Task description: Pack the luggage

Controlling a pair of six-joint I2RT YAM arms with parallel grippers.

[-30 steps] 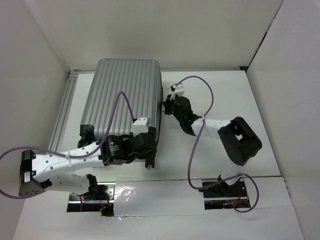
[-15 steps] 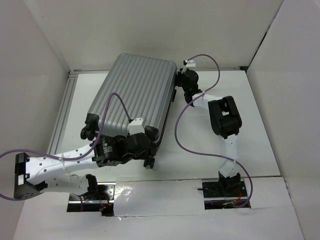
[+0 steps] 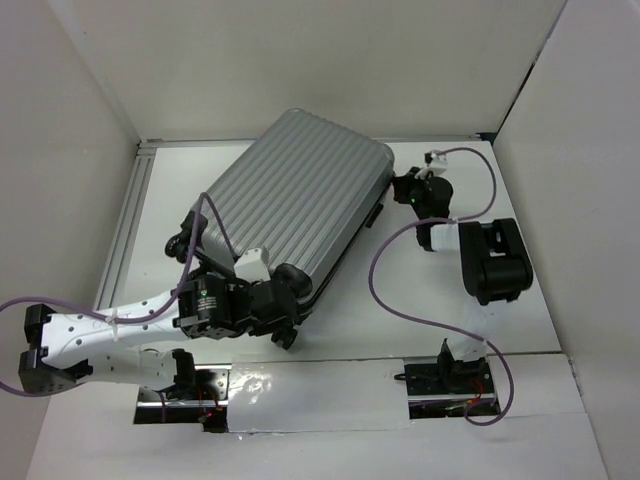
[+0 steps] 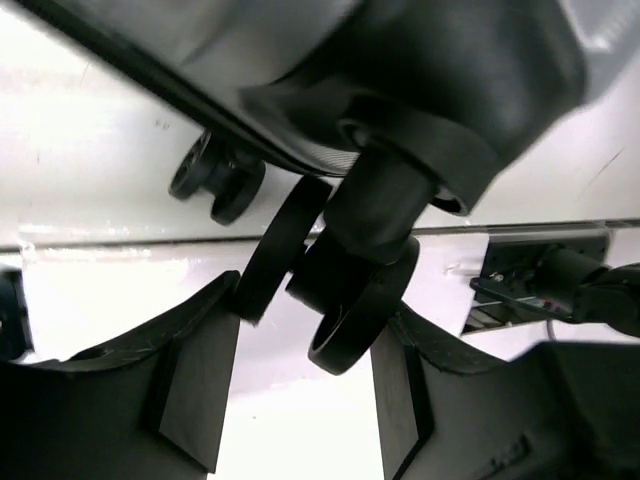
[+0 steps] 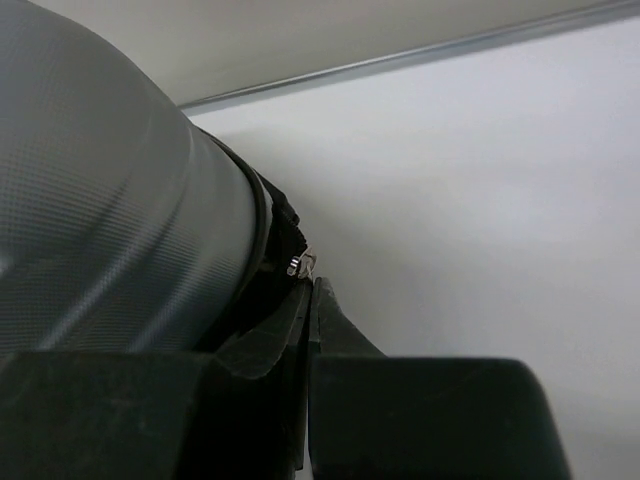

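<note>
Luggage (image 3: pixel 290 205) lies closed on the white surface (image 3: pixel 400 300), slanting from 7 o'clock up to 1 o'clock. Left fingers (image 4: pixel 195 390), partly spread, clamp a black wheel (image 4: pixel 350 300) at its 6 o'clock corner. Right fingers (image 5: pixel 335 330), pressed fully together, touch the seam at its 2 o'clock corner, beside a small metal zip pull (image 5: pixel 298 264).

A wheel (image 4: pixel 352 300) fills the gap between my left gripper's (image 4: pixel 300 400) fingers, and the suitcase (image 3: pixel 290 210) blocks only part of the view ahead of it. My right gripper (image 5: pixel 308 292) has the suitcase close on its left. Ahead and to its right, bare table (image 5: pixel 480 200) runs to the back wall (image 5: pixel 300 40).
</note>
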